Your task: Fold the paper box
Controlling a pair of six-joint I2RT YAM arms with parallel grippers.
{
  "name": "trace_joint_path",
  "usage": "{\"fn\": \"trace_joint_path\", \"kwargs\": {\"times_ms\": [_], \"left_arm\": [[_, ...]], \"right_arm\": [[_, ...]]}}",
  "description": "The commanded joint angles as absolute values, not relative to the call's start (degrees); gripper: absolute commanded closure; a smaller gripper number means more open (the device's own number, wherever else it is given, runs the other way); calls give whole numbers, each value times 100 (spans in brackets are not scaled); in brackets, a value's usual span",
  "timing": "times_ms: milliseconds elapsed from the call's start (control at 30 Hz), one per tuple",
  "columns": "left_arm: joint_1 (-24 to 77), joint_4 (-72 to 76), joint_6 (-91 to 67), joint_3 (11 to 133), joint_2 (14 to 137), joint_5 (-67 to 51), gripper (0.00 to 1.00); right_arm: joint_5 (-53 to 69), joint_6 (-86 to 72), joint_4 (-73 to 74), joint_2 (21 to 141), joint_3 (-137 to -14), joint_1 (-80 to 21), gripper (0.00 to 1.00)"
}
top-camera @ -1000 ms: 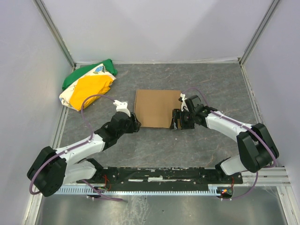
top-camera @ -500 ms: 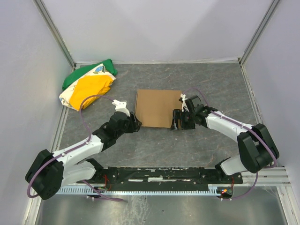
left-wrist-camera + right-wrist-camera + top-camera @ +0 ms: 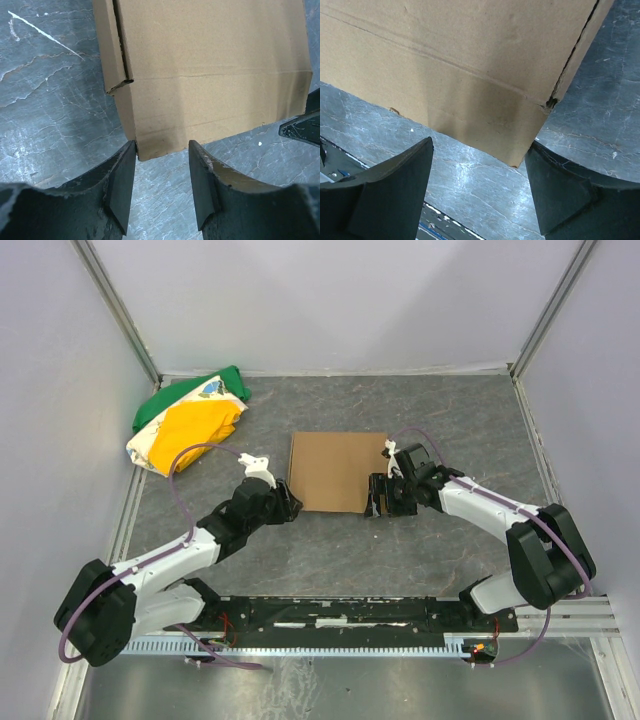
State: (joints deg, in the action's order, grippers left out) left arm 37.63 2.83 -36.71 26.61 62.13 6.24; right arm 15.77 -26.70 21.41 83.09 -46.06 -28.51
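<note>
Top external: the paper box lies flat as a compact brown rectangle in the middle of the tabletop. My left pincer is at its near-left corner and my right pincer is at its near-right corner. The cloth bundle sits well apart at far left and plays no part in this.

Left wrist: jaws parted, nothing held. The box's near corner sits just ahead of the gap. My left fingertip is just beside that corner; I cannot tell whether it touches. A side flap along the box's left edge stands slightly proud, with a dark gap at its crease.

Right wrist: jaws spread wide, empty. The near corner points into the gap, and a dark seam runs up the right side.

Judgement: the step is taking both near corners to work the front wall.
- Advance both arms evenly, or the box will turn on the tabletop.
- Close across the printed crease, not on the loose flap.
- Squeeze lightly, since corrugated board dents easily.
- If one side slips, stop and re-seat it.
</note>
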Motion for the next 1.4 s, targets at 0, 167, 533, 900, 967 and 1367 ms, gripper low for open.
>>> {"fn": "trace_joint_path", "kwargs": {"times_ms": [0, 167, 533, 900, 967, 1367], "left_arm": [[3740, 328, -3819, 2828, 6181, 648, 47], [3736, 276, -3536, 2742, 6460, 1023, 47], [3736, 1382, -3782, 2232, 6784, 857, 48], [3735, 1494, -3630, 2325, 7188, 1129, 48], [3735, 1494, -3638, 2370, 7284, 1193, 48], [3735, 1617, -3785, 2468, 7494, 1054, 47]], "right_arm": [[1591, -2615, 2013, 8158, -4852, -2909, 19], [1588, -2618, 1951, 8215, -4796, -2905, 19], [1479, -2628, 1889, 8333, -4760, -2903, 20], [829, -2639, 1899, 8326, -4737, -2908, 27], [751, -2659, 1901, 8256, -4730, -2907, 28], [269, -2384, 2692, 7298, -5387, -2987, 60]]}}
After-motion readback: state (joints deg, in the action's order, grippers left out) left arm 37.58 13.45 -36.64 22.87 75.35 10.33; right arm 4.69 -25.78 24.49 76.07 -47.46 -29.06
